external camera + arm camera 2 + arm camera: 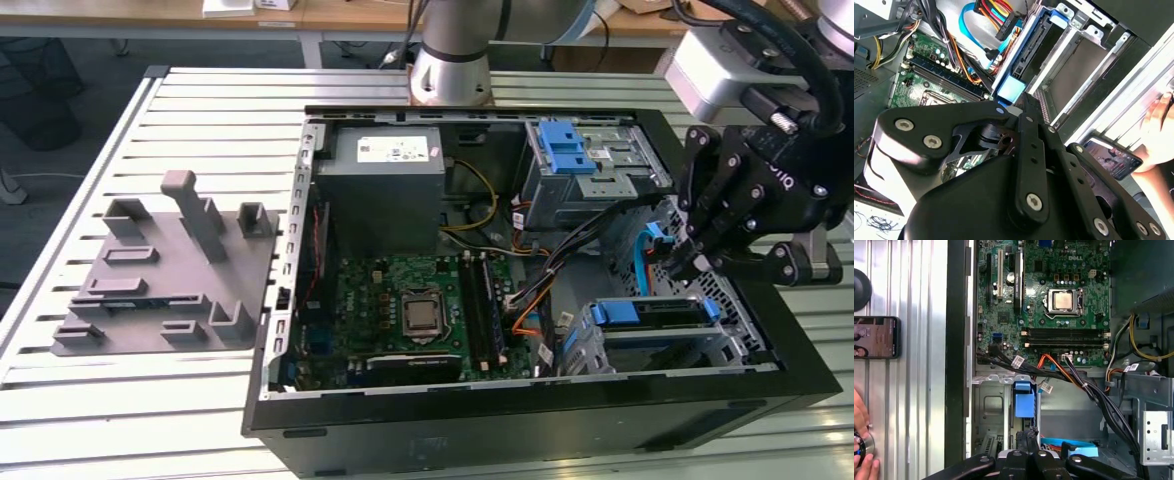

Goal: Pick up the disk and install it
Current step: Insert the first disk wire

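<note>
One disk (650,312) to deal with, and there it is, lower right of the exterior view, clipped in its blue bracket in a bay of the one open case (534,425) on the table (80,400). My fingers (690,256) hang just above it; open or closed, I can't tell. I reckon it's stiff, dense, slick on the metal and shock-shy, so grip the bracket's edges, not the label. One phone (876,337) lies beside the case.

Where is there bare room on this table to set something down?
On the exterior view's left, the slatted metal table is bare around the grey plastic fixture plate. Inside the open black computer case, black cables crowd the space beside the green motherboard.
</note>
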